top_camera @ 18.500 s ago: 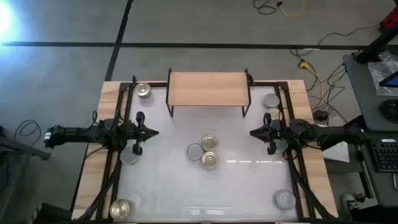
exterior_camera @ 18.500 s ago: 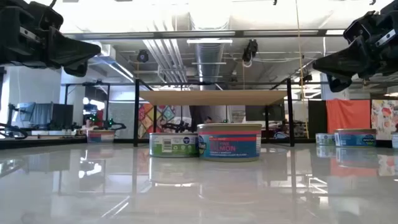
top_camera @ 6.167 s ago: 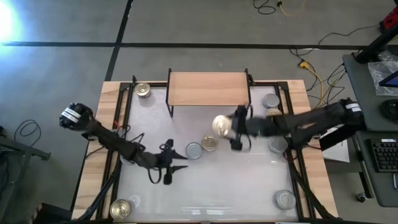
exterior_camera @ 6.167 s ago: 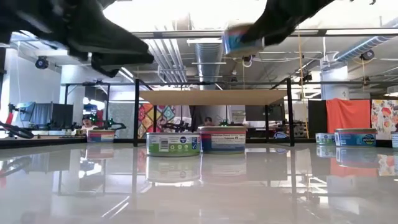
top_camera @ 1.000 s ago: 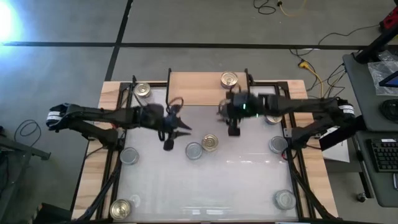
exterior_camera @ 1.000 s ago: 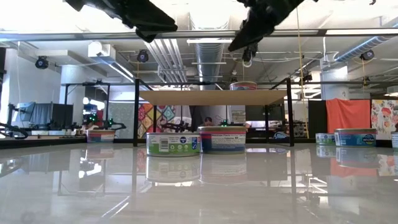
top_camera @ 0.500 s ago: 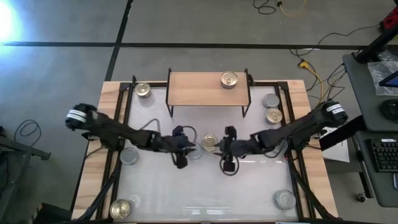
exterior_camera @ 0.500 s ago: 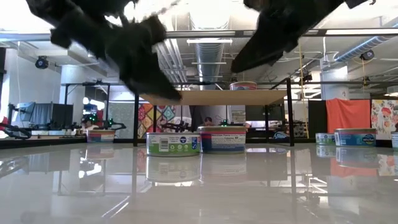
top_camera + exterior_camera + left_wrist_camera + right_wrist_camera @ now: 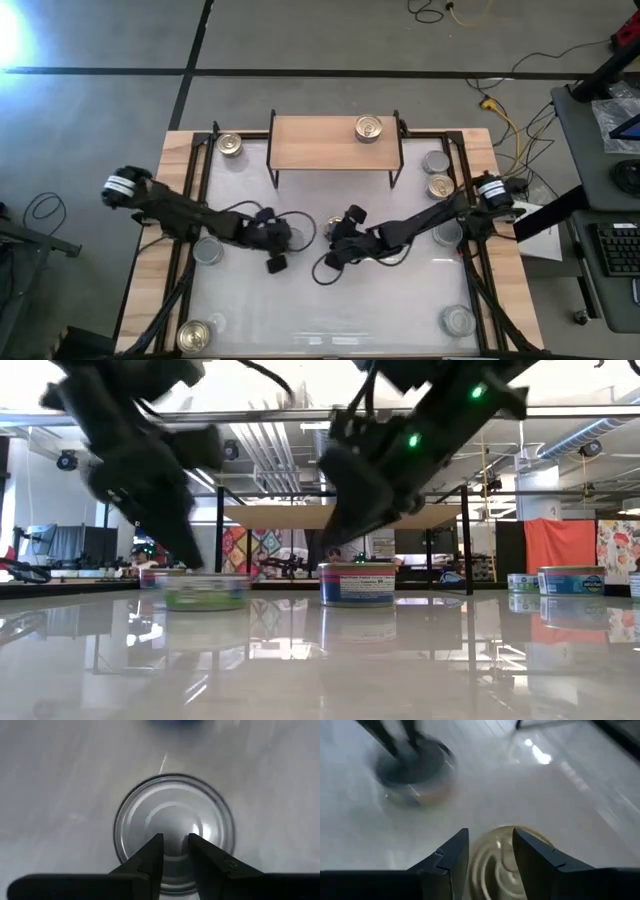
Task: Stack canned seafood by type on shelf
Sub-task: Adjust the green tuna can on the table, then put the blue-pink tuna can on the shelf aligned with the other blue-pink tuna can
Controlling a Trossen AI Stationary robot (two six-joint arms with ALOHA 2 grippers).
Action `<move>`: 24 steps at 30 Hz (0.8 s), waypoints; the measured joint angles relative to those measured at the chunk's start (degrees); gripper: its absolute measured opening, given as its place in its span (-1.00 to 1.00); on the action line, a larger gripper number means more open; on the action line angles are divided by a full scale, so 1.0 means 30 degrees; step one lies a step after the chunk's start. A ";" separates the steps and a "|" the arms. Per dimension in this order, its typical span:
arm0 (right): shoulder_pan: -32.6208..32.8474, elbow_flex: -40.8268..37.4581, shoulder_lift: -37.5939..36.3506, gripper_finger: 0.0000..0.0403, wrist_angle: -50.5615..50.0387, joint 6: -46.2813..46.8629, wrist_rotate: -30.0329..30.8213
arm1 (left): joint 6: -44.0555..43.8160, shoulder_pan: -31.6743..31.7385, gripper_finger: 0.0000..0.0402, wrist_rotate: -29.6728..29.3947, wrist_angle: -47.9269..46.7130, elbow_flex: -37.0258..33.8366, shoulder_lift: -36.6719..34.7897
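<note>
Table (image 9: 330, 305), white with wooden edges, holds the light-wood shelf (image 9: 320, 142) at its far side; one gold-topped tin (image 9: 368, 128) sits on the shelf's right part. Both arms reach to the table's middle. Left gripper (image 9: 175, 847) rests on a silver-topped tin's lid, sliding it along the table, fingers nearly together, gripping nothing. Right gripper (image 9: 490, 847) hangs above a gold-topped can (image 9: 506, 857), fingers parted, holding nothing.

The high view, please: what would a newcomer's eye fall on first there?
Both arms reaching to the table's middle: the left gripper on a silver-topped tin, the right gripper over a gold-topped tin. Behind them, one gold-topped tin sits alone on the shelf, toward its right end.
</note>
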 joint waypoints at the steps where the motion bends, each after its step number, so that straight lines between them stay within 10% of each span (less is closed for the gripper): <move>1: -0.0156 0.0246 0.0321 -0.29 -0.0362 0.0163 0.0008 | -0.0502 -0.0289 -0.63 -0.0353 -0.0871 0.0007 -0.0754; 10: -0.0520 0.1281 0.1402 -0.24 -0.0731 -0.0022 -0.3343 | -0.3215 -0.3845 -0.63 -0.4424 0.0652 -0.0817 -0.4472; 17: 0.1643 0.1194 0.0120 -0.29 -0.1882 -0.0588 -0.7846 | -0.1776 -0.4570 -0.63 -0.4855 0.6164 -0.1253 -0.2037; 24: 0.4305 0.1067 -0.2479 -0.21 -0.4189 -0.0174 -0.7144 | -0.0063 -0.4352 -0.63 -0.4776 0.7430 0.0638 0.1717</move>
